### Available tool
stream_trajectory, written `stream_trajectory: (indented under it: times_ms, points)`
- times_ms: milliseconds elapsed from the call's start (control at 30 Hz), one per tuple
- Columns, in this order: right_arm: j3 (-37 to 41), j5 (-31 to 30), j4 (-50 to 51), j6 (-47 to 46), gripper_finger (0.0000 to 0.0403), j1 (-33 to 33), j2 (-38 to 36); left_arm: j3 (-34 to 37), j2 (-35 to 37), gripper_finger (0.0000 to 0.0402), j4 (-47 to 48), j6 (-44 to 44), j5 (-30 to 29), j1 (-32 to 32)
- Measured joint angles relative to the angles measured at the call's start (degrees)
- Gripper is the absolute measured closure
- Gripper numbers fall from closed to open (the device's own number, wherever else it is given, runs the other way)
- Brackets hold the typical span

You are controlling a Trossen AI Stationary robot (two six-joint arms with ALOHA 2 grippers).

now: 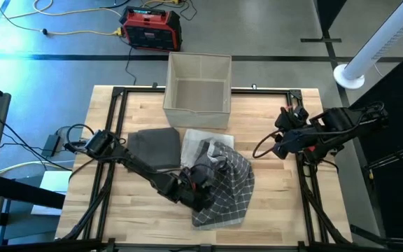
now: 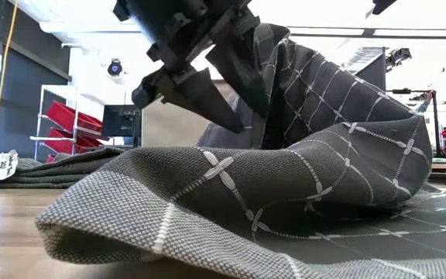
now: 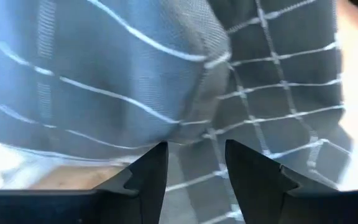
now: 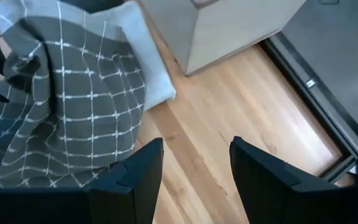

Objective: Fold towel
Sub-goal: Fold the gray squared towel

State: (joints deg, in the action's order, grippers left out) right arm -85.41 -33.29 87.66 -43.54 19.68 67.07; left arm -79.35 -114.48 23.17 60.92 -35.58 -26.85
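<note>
A grey towel (image 1: 226,189) with a white check lies crumpled on the wooden table's near middle. Part of it stands up in a raised fold (image 2: 300,85), and its hem (image 2: 107,225) rests on the wood. My left gripper (image 1: 200,183) is over the towel's left part, slanting down, fingers open (image 3: 194,177) with checked cloth (image 3: 104,81) just beyond the tips. My right gripper (image 1: 283,138) hangs open well above the table's right side (image 4: 194,168), apart from the towel (image 4: 61,106). My left gripper stands open right beside the towel's raised fold (image 2: 273,93), which rises next to its fingers (image 2: 207,108). I cannot tell whether the fingers touch the cloth; nothing is pinched between them.
A beige open box (image 1: 198,80) stands at the far middle edge. A folded dark cloth (image 1: 156,147) lies left of the towel, and a light grey cloth (image 1: 196,136) lies between it and the box. Bare wood (image 1: 282,199) stretches right of the towel.
</note>
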Motion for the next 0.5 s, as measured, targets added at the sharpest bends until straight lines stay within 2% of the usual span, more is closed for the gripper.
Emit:
stream_trajectory:
  times_ms: [200, 300, 500]
  points:
    - [0.0, -0.5, 0.0, -0.4, 0.0231, 0.0, 0.0, 0.0, 0.0, 0.0247, 4.8, 4.4, -1.6, 0.3]
    - [0.0, -0.8, 0.0, -0.6, 0.0231, 0.0, 0.0, 0.0, 0.0, 0.0247, 4.6, 4.3, -3.2, 0.7]
    - [0.0, -0.4, 0.0, -1.5, 0.0231, 0.0, 0.0, 0.0, -0.8, 0.0259, 4.1, 2.4, -2.4, 1.9]
